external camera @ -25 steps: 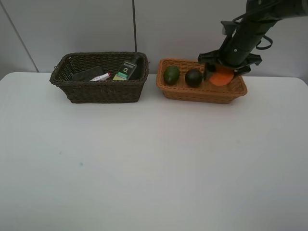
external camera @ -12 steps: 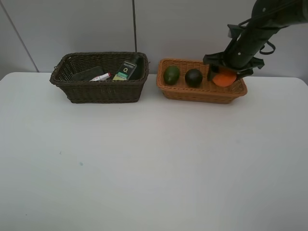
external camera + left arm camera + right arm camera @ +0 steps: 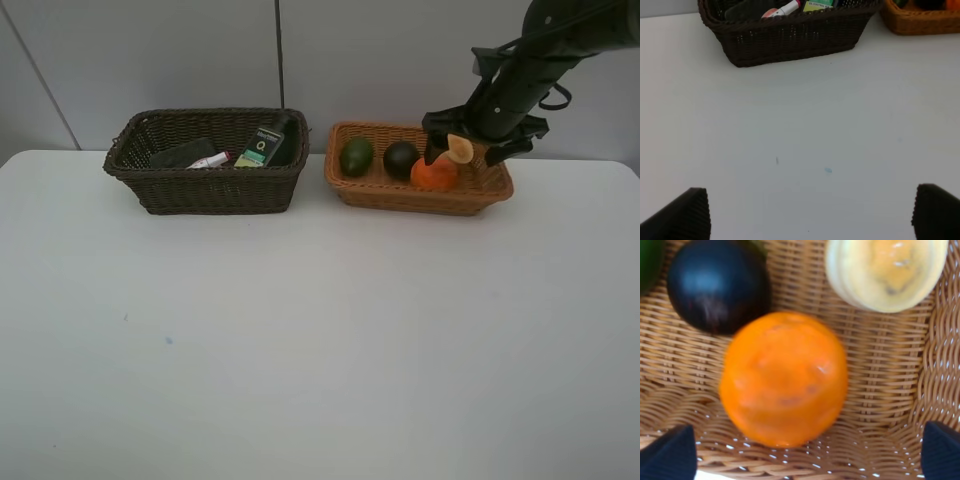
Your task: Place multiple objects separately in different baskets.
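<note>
Right gripper (image 3: 466, 153) hangs spread and empty over the light wicker basket (image 3: 385, 192) at the upper right of the high view. I see the orange (image 3: 784, 377) lying free on the weave directly beneath it, touching the dark mangosteen (image 3: 717, 284), the peach-coloured fruit (image 3: 885, 271) just beside. I judge straight up the only clear exit; basket walls close in on either side. Left gripper (image 3: 810, 212), also spread and empty, idles over bare table (image 3: 840, 125) short of the dark basket (image 3: 785, 37), where a marker (image 3: 786, 9) shows.

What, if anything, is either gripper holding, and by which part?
Nothing. The right gripper hangs open above the orange, which lies in the tan basket; the left gripper is open and empty.
</note>
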`<state>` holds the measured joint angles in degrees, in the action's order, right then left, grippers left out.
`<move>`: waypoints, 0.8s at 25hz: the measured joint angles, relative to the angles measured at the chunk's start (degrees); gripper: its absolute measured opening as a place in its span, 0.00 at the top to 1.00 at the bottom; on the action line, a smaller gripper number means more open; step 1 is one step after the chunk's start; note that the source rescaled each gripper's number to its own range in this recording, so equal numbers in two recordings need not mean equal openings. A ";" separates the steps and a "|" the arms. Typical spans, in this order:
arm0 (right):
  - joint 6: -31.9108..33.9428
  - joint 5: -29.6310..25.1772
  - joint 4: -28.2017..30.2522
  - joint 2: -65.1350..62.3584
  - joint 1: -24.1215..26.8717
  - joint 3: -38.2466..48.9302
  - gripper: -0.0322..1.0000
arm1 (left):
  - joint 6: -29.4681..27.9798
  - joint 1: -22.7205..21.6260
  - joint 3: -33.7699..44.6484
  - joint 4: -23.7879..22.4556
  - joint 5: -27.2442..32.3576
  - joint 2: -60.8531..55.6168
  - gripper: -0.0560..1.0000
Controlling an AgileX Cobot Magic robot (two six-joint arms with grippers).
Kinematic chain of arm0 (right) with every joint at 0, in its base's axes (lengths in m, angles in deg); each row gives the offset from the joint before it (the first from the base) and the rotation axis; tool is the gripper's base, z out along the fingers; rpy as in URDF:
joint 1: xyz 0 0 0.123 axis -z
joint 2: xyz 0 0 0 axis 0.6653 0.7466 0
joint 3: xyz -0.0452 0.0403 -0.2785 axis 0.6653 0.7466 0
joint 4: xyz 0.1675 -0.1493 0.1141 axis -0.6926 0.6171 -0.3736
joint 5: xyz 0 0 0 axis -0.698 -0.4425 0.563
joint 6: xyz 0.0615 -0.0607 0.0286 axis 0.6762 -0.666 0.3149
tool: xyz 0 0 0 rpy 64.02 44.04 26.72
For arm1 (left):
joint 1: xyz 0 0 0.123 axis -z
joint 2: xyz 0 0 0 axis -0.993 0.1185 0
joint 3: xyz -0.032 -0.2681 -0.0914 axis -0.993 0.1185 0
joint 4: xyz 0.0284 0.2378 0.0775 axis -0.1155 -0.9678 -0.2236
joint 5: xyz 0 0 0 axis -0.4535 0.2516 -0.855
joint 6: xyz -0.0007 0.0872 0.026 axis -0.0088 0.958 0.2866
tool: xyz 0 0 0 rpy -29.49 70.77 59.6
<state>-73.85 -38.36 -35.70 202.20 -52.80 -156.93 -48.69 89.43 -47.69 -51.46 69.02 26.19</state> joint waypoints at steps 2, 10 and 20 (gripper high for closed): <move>-0.04 -0.20 0.00 0.00 0.00 0.00 0.00 | 0.00 0.00 0.00 0.00 0.00 0.00 0.01; 3.66 -4.29 2.57 -0.96 1.83 0.00 0.00 | 0.00 0.00 0.00 0.00 0.00 0.00 0.01; 11.58 -8.73 11.73 -16.81 4.99 14.23 0.00 | 0.00 0.00 0.00 0.00 0.00 0.00 0.01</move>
<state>-62.27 -47.09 -23.98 185.38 -47.80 -142.70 -48.69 89.43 -47.69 -51.46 69.02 26.19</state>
